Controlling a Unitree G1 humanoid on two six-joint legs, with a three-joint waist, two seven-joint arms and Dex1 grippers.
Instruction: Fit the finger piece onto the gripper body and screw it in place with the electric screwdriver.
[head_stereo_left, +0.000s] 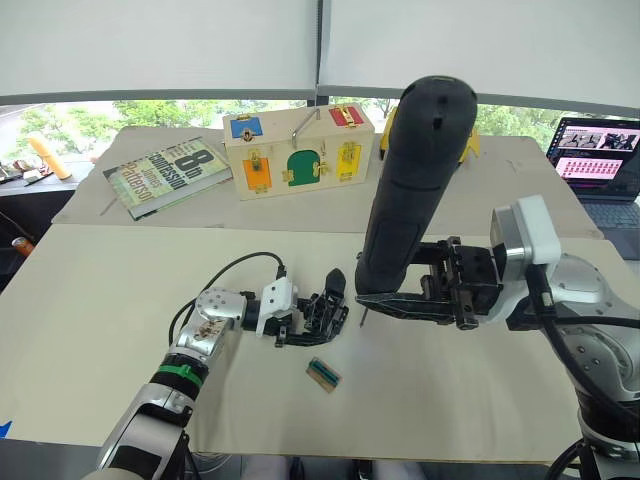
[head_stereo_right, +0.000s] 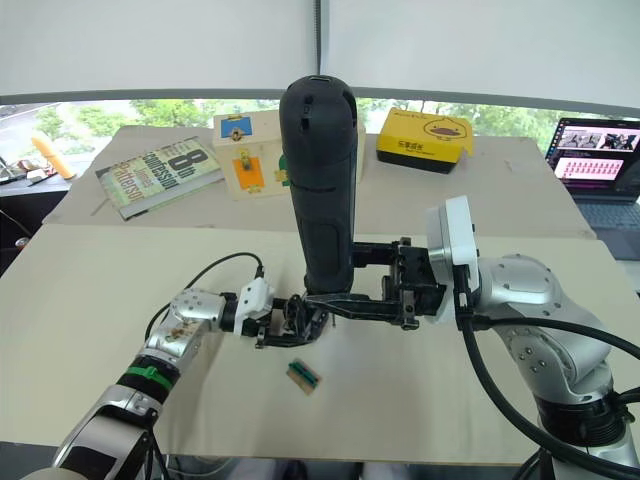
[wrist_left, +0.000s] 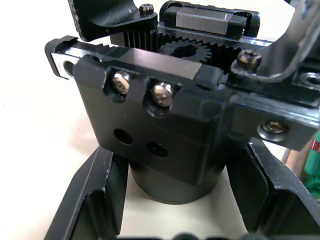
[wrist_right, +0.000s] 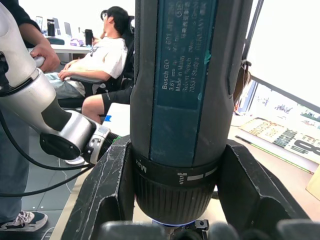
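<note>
Where the tan table (head_stereo_left: 90, 330) fills the foreground, its near half carries the working items and its far half the bystanders. Electric screwdriver (head_stereo_left: 412, 190): thick black cylinder, standing nearly upright with its rounded end up and tilted slightly away, its lower collar clamped between the two black fingers of the right claw (head_stereo_left: 385, 300), which is closed on it; the thin bit points down at the table just beside the gripper body. Wooden latch box (head_stereo_left: 298, 150): pale, with coloured doors, at the far side of the table, partly behind the screwdriver. Book (head_stereo_left: 168, 174): lying flat left of the box. Yellow case (head_stereo_right: 424, 138): on the far table, right of the box. Laptop (head_stereo_left: 600, 160): open, at the far right edge. Gripper body (head_stereo_left: 318, 315): small black blocky part with screws, a gear and brackets, on the table at centre, between the fingers of the left claw (head_stereo_left: 305, 325), which is opening around its lower round section in the left wrist view. Flat tan-and-green block (head_stereo_left: 323, 374): lying loose on the table, near the gripper body on the side toward the robot. Finger piece: cannot be told apart from the black parts around the gripper body. Person (wrist_right: 102, 60): seated in the background of the right wrist view.
</note>
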